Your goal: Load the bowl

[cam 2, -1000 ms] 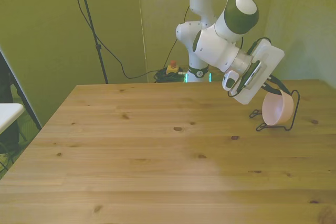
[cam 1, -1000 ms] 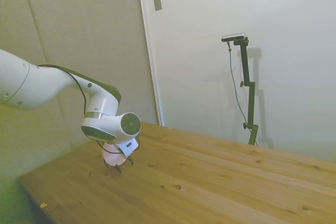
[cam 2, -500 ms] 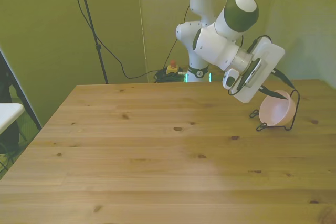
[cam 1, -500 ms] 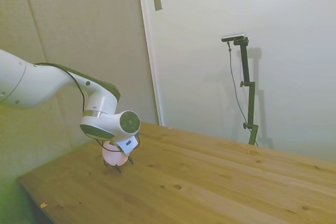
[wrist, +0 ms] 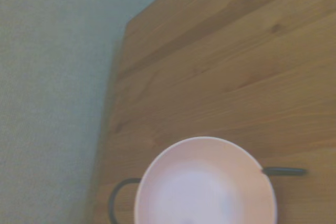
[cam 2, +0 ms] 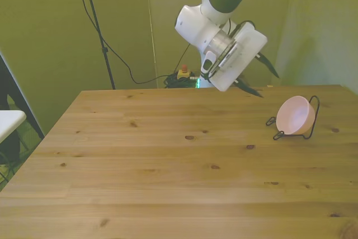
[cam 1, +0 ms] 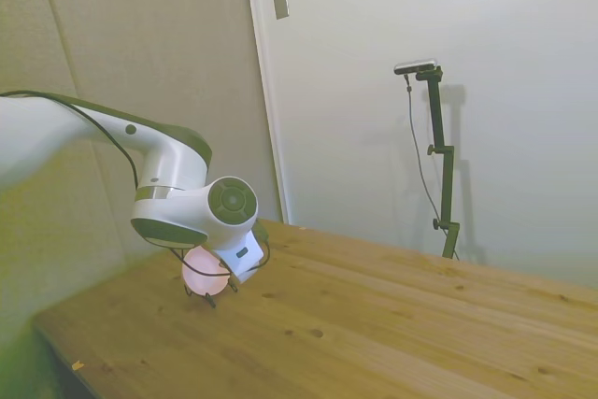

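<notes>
Gripper [cam 2: 258, 75]: fingers spread apart, holding nothing, raised above the table and well apart from the rack.
Bowl [cam 2: 296, 115]: tilted in the black wire rack [cam 2: 314, 117].
Advice: retreat upward without touching the rack.
Table [cam 2: 145, 172]: knotty wood; plain walls behind it.

The white arm [cam 1: 168, 184] reaches in from the left above the near corner of the wooden table [cam 1: 374, 324]. Under its wrist, the pink bowl [cam 1: 204, 266] sits in a thin black wire rack [cam 1: 207, 296].
</notes>
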